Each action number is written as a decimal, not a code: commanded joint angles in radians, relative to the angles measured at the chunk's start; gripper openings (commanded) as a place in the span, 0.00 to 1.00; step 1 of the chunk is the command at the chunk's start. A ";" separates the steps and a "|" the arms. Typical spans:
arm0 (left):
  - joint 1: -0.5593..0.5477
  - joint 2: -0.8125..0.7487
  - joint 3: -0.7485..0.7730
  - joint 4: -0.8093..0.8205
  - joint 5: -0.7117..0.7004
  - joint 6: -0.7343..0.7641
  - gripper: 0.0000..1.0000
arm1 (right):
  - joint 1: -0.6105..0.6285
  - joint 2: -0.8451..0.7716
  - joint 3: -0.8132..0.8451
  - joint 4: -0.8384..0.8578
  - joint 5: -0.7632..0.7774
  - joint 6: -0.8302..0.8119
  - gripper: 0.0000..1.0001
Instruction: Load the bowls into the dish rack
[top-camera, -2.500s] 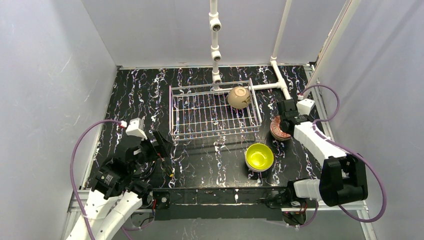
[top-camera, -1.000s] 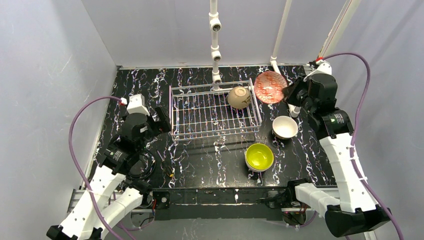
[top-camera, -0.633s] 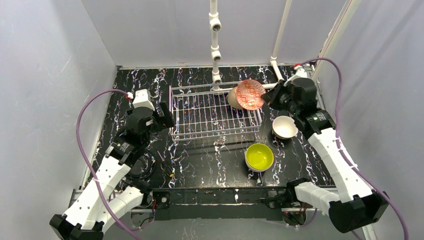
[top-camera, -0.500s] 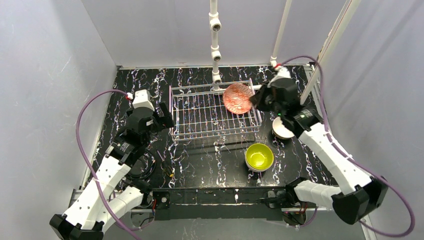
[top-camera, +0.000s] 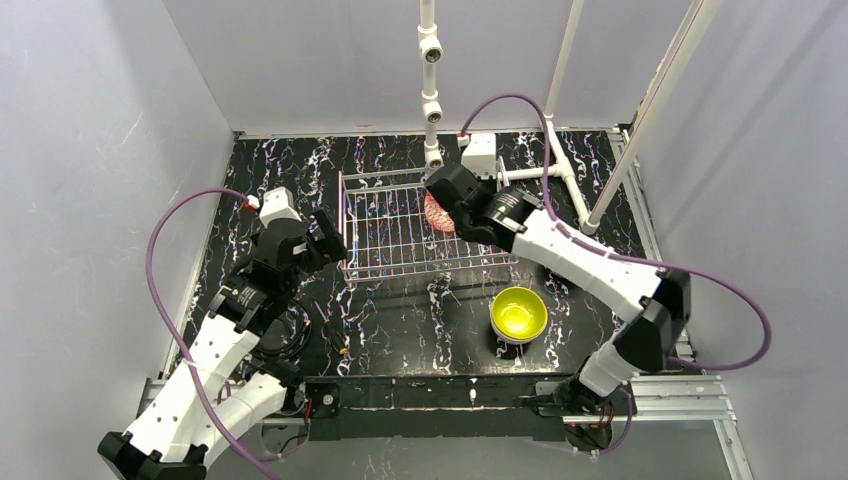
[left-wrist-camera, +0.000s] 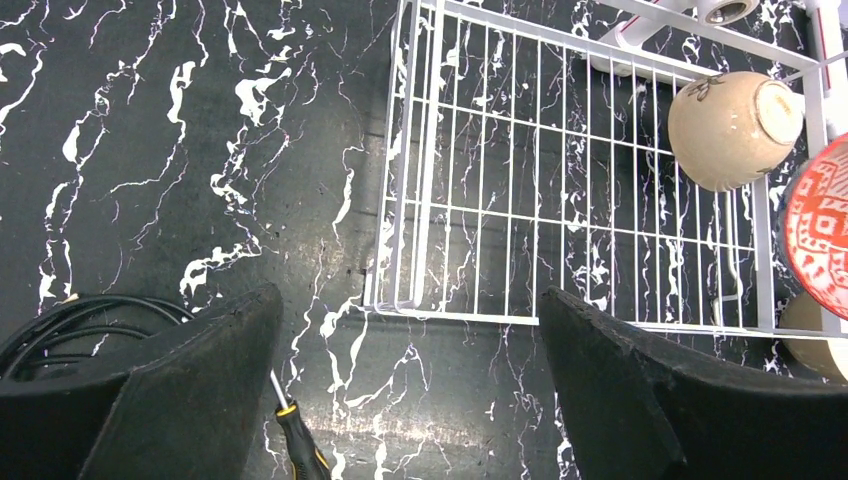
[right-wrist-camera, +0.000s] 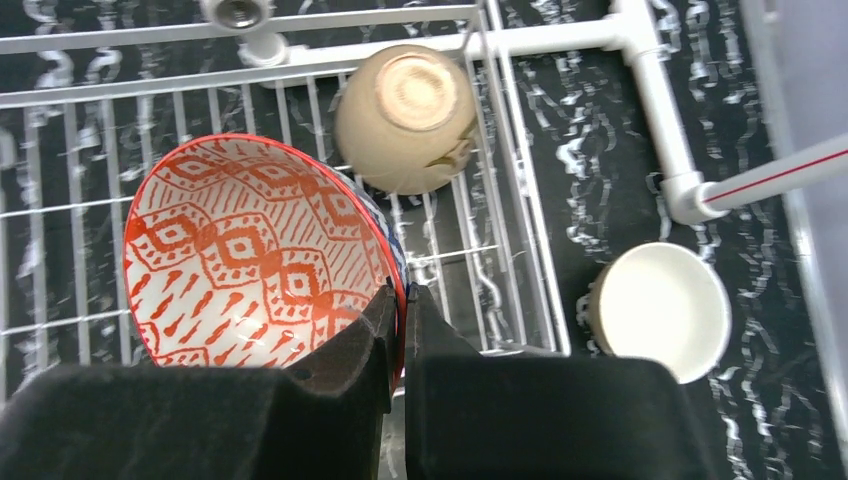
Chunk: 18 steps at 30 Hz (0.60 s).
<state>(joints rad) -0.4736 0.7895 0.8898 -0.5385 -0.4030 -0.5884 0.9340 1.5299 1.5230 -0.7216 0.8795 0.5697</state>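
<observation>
My right gripper (right-wrist-camera: 402, 325) is shut on the rim of an orange-patterned bowl (right-wrist-camera: 255, 250) and holds it tilted over the right half of the white-wire dish rack (right-wrist-camera: 150, 36). From above the bowl (top-camera: 434, 212) peeks out beside that gripper (top-camera: 447, 207). A tan bowl (right-wrist-camera: 405, 115) lies in the rack's far right corner, foot ring showing. A white bowl (right-wrist-camera: 660, 310) sits on the table right of the rack. A yellow-green bowl (top-camera: 518, 313) stands in front of the rack (top-camera: 343, 225). My left gripper (left-wrist-camera: 410, 390) is open and empty, near the rack's front left corner (left-wrist-camera: 398, 200).
A white pipe frame (top-camera: 430, 100) rises behind the rack. A black-and-yellow screwdriver (left-wrist-camera: 300, 450) and black cables (left-wrist-camera: 60, 320) lie on the marbled table by my left gripper. Grey walls close in both sides.
My right arm lifted the orange-patterned bowl off the white bowl at the right and swung it left over the rack. My left arm rose and moved toward the rack's left corner.
</observation>
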 joint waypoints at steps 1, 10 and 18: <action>-0.002 -0.009 0.011 -0.024 0.006 -0.003 0.98 | 0.003 0.079 0.147 -0.143 0.230 0.015 0.01; -0.002 -0.026 0.082 -0.079 -0.004 0.084 0.98 | 0.024 0.276 0.291 -0.384 0.448 -0.009 0.01; -0.002 -0.072 0.059 -0.066 -0.190 0.119 0.98 | 0.025 0.399 0.376 -0.478 0.460 -0.027 0.01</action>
<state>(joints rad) -0.4736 0.7395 0.9565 -0.5957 -0.4595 -0.5114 0.9539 1.9110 1.8297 -1.1290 1.2446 0.5430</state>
